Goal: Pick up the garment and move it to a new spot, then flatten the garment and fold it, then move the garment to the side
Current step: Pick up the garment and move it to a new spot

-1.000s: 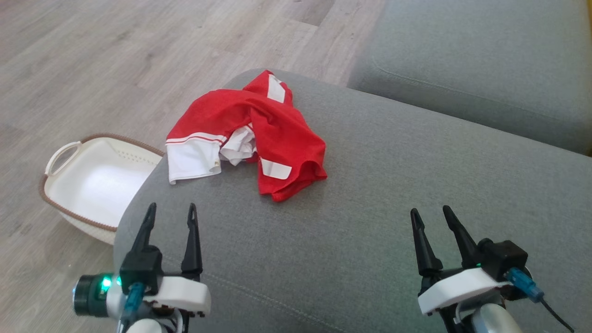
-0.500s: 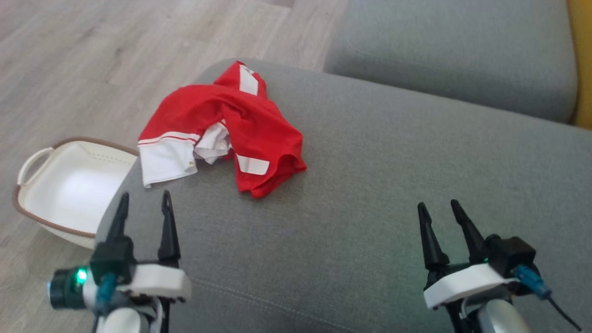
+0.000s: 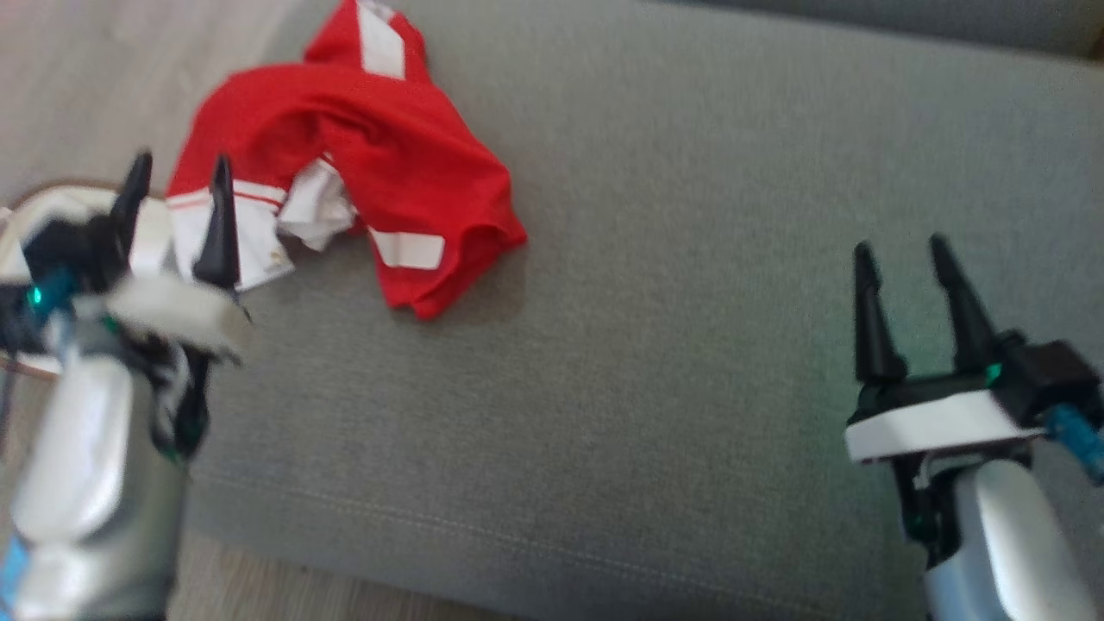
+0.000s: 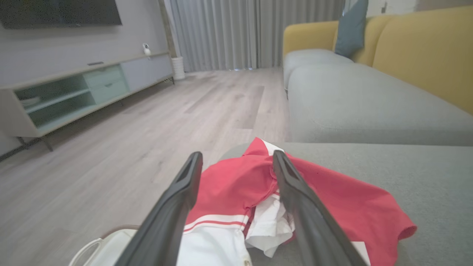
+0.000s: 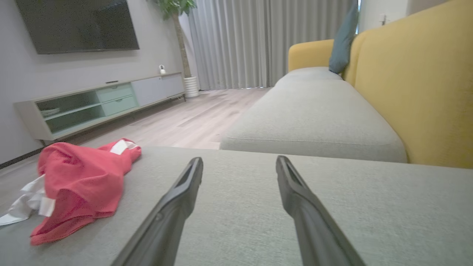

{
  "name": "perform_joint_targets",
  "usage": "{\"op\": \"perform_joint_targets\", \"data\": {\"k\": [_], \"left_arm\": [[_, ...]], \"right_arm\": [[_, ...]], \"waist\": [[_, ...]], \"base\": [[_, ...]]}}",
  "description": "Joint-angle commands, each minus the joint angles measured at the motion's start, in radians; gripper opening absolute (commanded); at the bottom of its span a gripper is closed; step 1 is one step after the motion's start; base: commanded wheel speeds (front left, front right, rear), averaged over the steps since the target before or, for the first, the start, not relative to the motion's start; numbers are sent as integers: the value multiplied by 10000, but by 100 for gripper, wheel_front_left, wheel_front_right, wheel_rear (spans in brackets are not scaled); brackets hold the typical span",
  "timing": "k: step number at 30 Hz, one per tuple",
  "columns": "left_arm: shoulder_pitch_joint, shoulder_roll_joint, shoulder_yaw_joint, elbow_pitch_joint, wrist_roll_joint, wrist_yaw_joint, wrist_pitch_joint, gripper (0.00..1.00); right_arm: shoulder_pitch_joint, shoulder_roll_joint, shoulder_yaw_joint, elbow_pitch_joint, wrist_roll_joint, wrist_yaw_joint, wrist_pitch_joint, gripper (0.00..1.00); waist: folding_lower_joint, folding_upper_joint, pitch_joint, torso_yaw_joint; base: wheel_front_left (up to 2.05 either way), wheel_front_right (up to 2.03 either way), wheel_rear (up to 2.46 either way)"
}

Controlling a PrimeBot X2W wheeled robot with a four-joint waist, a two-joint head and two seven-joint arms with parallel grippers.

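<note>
Fabric in red and white, the garment (image 3: 345, 164) lies crumpled in the upper left of the head view, on the grey sofa cushion (image 3: 673, 285) close to its left edge. White panels and a white banded hem show among the red folds.

At the left of that frame, blurred, the left gripper (image 3: 183, 159) stands with its two dark fingers spread wide and nothing between them. Its tips overlap the garment's white hem, but whether they touch the cloth cannot be told. In the left wrist view the same fingers rise from the bottom edge on either side of the red folds at the lower centre. A white basket (image 4: 92, 247) peeks in at the bottom left, on the wooden floor (image 4: 129, 122).

At the lower right of the head view the right gripper (image 3: 900, 246) is also spread wide and empty, over bare cushion and well apart from the garment. In the right wrist view the garment sits at the left of the frame, and a yellow backrest (image 5: 414, 92) fills the upper right.
</note>
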Motion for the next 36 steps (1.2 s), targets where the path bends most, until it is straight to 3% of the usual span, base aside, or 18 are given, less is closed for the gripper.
{"op": "perform_joint_targets", "data": {"k": [1,5,13,19,28,29,30,36], "left_arm": [[-795,496,413,1,-87,-147,207,100],[-2704,1057,215,1722,-378,-815,1342,100],[-5010,1693,-724,4268,-438,-1162,2546,100],[-6001,2061,-1444,5496,-220,-1191,2379,100],[-6832,2064,-1790,6857,-433,-1196,2076,100],[-6896,2036,-1845,6994,-479,-1196,2051,88],[-6969,2033,-1878,7108,-512,-1196,1977,0],[-7317,2031,-1886,7608,-560,-1112,997,0]], "right_arm": [[-390,-73,118,-488,-92,77,63,100],[-620,-73,-134,-1276,-364,77,376,100],[-775,-73,-225,-2092,-611,77,718,100],[-743,-73,-240,-2293,-635,77,765,100],[-819,-73,-277,-2459,-684,77,806,100],[-826,-73,-291,-2467,-686,77,804,100],[-832,-73,-305,-2468,-690,77,803,100],[-847,-73,-371,-2287,-656,77,737,100]], "waist": [[-1,0,754,-310],[-1,0,1671,-514],[-1,0,2741,-850],[-1,0,3120,-1016],[-1,0,3476,-1216],[-1,0,3502,-1232],[-1,0,3525,-1244],[-1,0,3369,-1254]], "base": [[0,0,0],[0,0,0],[0,0,0],[0,0,0],[0,0,0],[0,0,0],[0,0,0],[0,0,0]]}}
